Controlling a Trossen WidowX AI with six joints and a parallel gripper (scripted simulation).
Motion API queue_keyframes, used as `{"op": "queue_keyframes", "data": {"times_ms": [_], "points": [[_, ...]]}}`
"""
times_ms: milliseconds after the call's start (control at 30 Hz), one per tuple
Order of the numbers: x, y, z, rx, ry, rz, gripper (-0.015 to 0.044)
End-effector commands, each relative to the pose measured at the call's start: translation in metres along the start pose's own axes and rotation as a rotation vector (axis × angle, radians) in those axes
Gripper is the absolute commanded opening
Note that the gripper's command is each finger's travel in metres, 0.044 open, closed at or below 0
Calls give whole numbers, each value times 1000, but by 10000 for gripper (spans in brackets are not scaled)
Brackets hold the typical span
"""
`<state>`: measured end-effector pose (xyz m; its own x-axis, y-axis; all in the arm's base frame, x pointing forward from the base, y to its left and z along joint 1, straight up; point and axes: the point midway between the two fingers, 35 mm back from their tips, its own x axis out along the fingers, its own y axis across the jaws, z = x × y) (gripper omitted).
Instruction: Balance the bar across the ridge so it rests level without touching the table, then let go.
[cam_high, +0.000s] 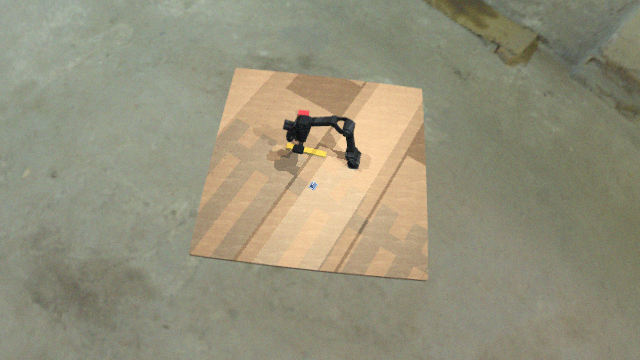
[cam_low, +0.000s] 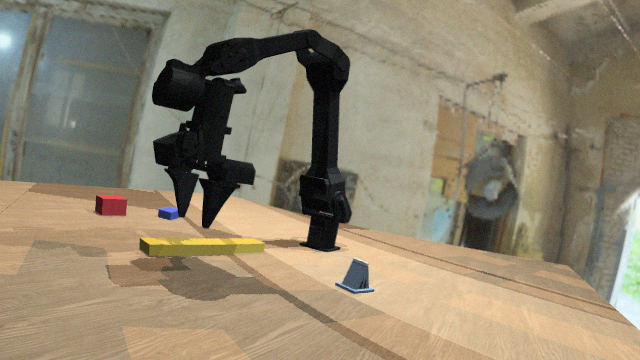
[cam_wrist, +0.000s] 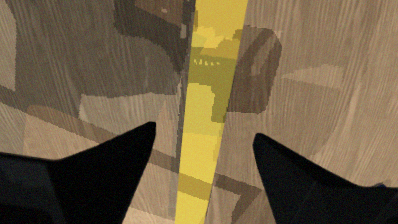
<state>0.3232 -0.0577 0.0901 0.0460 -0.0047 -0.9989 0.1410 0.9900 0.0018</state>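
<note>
The yellow bar (cam_high: 316, 152) (cam_low: 205, 246) (cam_wrist: 196, 155) lies flat on the table. My gripper (cam_low: 195, 222) (cam_wrist: 206, 134) is open and empty, with its fingertips a little above the bar. In the wrist view the bar runs lengthwise through the gap between the fingers, nearer neither finger by much. The ridge, a small blue-grey wedge on a flat base (cam_high: 313, 185) (cam_low: 355, 277), stands on the table apart from the bar, with nothing on it. In the top view the arm hides part of the bar and the fingertips.
A red block (cam_high: 303, 113) (cam_low: 111, 205) stands on the table beyond the bar. A small blue block (cam_low: 168, 213) lies beside it, close behind a fingertip in the exterior view. The arm's base (cam_high: 353, 160) (cam_low: 320, 240) stands beyond the right end of the bar.
</note>
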Motion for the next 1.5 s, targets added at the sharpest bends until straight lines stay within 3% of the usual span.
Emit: {"op": "queue_keyframes", "data": {"times_ms": [0,1300,1467], "points": [[15,-1,-3,-3,15,-3,315],[41,-1,-4,-3,16,-3,315],[40,0,-3,-1,14,0,184]]}}
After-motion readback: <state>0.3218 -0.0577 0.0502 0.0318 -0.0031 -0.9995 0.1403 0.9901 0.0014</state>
